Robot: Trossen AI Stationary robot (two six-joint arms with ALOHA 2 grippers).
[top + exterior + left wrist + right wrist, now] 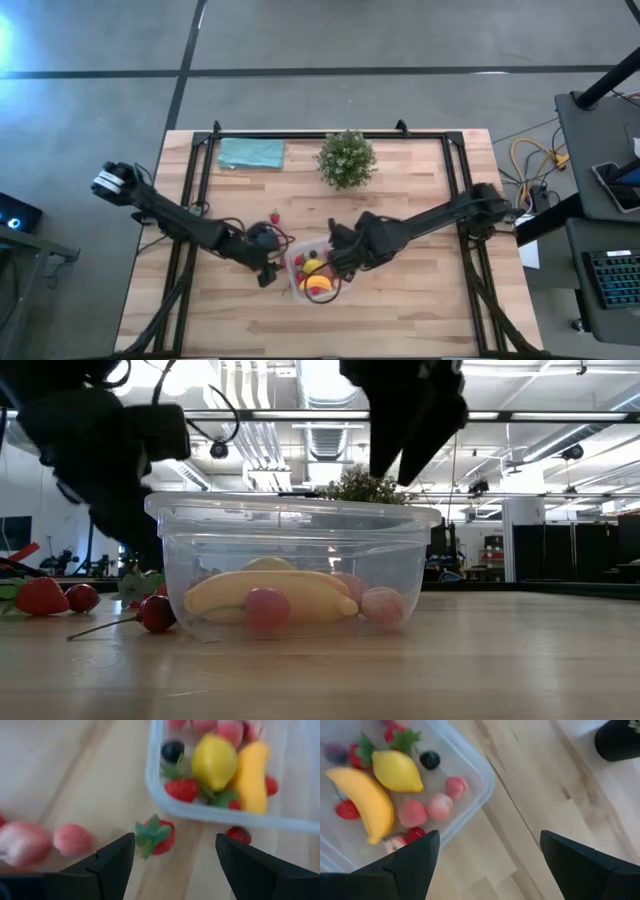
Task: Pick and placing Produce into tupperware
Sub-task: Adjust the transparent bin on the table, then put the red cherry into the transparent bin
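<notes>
Holding: nothing; both grippers spread wide.
Left gripper point(172, 857): over a loose strawberry point(156, 836) just outside the container point(296, 275).
Right gripper point(487, 852): above container's rim.
Container: mid-table, holding banana point(362, 802), lemon point(397, 770), berries.

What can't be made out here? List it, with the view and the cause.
- Fruit behind the banana, low view: hidden by it and the container wall.
- Number of fruits still on the table, high view: too small, partly under the left gripper.
- Pink pieces near the strawberry, left wrist view: too blurred to name.
- Container's far side, right wrist view: cut off by the edge.
</notes>
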